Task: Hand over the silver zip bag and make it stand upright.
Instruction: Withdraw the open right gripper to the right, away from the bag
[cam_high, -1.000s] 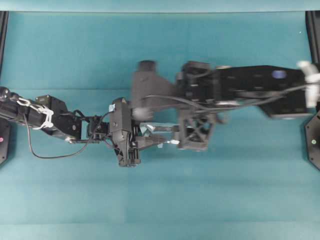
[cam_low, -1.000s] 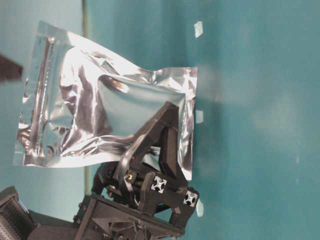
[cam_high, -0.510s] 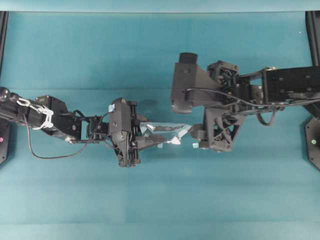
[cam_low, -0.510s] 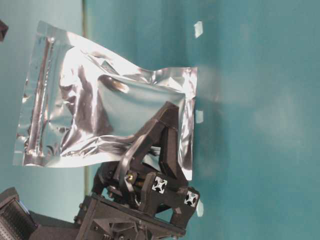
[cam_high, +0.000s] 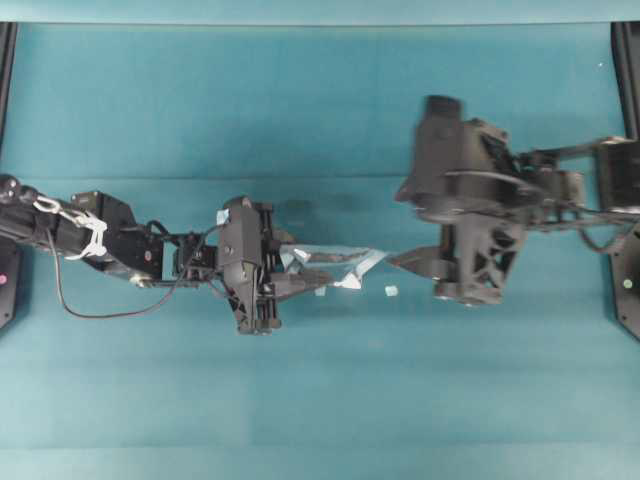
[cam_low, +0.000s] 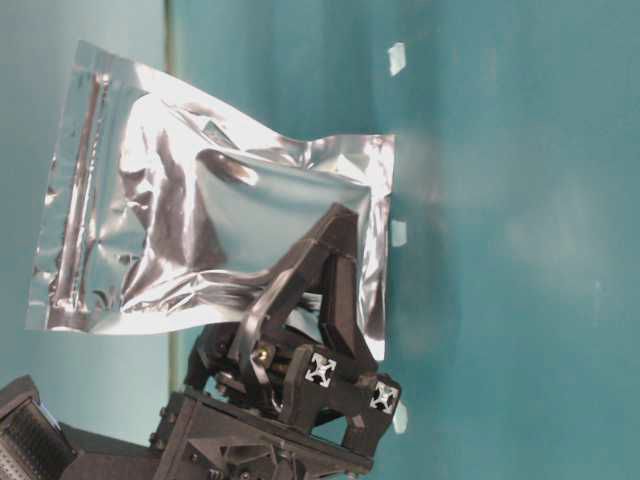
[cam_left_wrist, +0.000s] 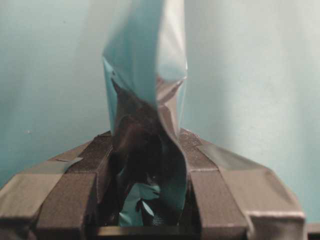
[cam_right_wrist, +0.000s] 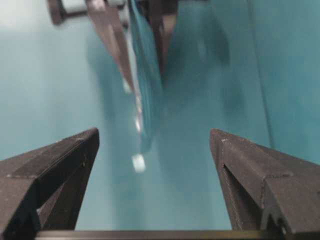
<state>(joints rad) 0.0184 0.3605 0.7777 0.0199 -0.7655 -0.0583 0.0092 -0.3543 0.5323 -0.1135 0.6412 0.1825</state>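
Right gripper backs off rightward, jaws wide, empty. Left gripper keeps silver zip bag clamped, bag upright above tabletop. Handover apparently done.

silver zip bag, clamped by left end effector

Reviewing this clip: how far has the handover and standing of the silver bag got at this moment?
Done: the handover looks complete. The left gripper alone clamps the shiny crinkled silver foil zip bag, while the right gripper sits apart from it with jaws wide open. In hand: the bag is held edge-on above the teal table. Left: setting it down upright and letting go. A tiny white scrap lies nearby.
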